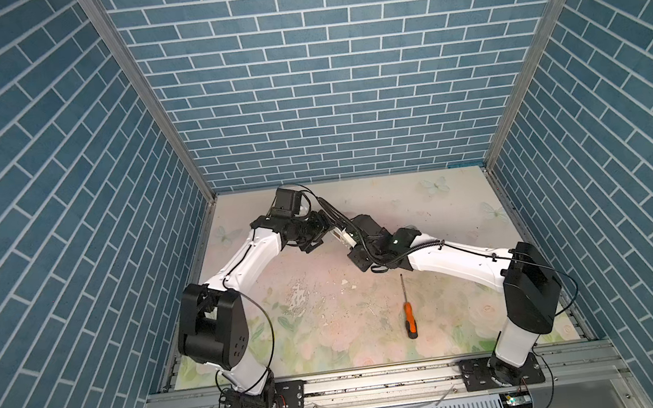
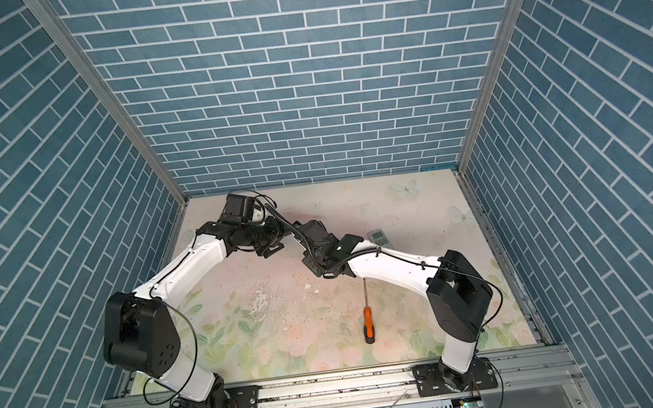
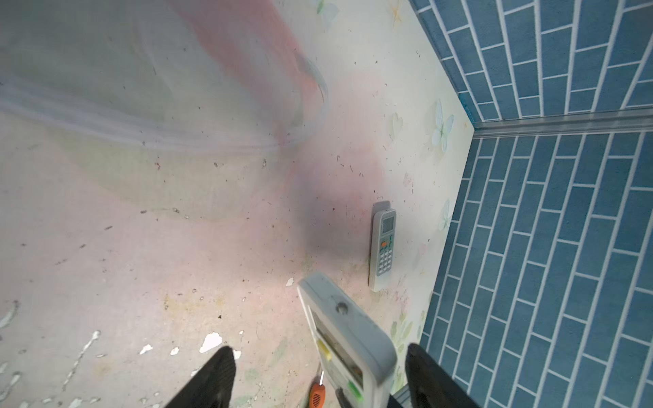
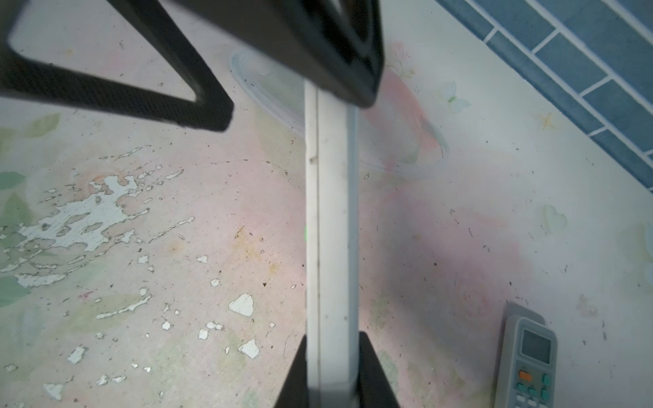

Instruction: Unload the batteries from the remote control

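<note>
In both top views two robot arms meet over the upper middle of a worn, flower-printed table [image 1: 330,322]. In a top view a sliver of a white remote [image 1: 343,240] shows between their wrists. An orange-handled screwdriver [image 1: 409,321] lies lower right of centre. Only one top view shows a second remote [image 2: 378,236], lying flat just above the right forearm; in its twin the arm hides it.

In the left wrist view, the left gripper [image 3: 319,351] stands wide open at the bottom edge, with the white remote [image 3: 348,339] between its fingers and much nearer one of them. This view alone shows that remote's face: a display window with yellow and green buttons. The second remote [image 3: 382,247] lies right of centre, with a grey screen and orange and green buttons. No lettering can be read on either. A blurred clear round container [image 3: 169,134] fills the upper left.

In the right wrist view, the right gripper [image 4: 332,337] is clamped on the white remote's broad faces at bottom centre. The remote runs up the frame, edge-on, to the left gripper's black fingers; whether they touch it cannot be told.

No batteries can be seen in any view.
</note>
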Available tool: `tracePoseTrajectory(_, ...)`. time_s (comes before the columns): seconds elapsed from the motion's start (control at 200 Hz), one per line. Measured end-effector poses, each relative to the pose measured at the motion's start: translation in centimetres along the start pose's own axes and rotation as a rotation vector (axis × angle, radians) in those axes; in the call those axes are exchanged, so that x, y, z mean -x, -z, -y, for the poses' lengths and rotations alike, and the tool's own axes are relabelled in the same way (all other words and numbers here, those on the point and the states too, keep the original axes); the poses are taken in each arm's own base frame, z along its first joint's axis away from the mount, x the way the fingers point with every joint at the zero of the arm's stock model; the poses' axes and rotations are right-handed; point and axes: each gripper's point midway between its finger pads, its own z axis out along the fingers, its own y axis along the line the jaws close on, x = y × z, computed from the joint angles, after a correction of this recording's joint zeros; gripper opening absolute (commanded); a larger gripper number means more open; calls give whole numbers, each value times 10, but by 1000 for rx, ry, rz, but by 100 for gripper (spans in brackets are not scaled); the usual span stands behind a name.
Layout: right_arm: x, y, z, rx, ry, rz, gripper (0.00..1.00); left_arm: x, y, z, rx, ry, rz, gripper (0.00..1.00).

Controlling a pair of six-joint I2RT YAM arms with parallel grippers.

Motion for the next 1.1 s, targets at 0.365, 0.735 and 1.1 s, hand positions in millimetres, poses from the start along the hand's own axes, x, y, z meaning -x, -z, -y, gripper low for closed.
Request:
tracePoseTrajectory(0.365,21,9,-16,-18,110,42,0,-2,-9,5,-48,70,-32,37)
tracePoseTrajectory(0.735,15,1,-16,-73,183,14,0,-1,-16,-4,-28,164,-45,28)
tracePoseTrajectory(1.1,13,1,-5,-123,186,-1,0,-3,-15,6,-84,146,-73,55)
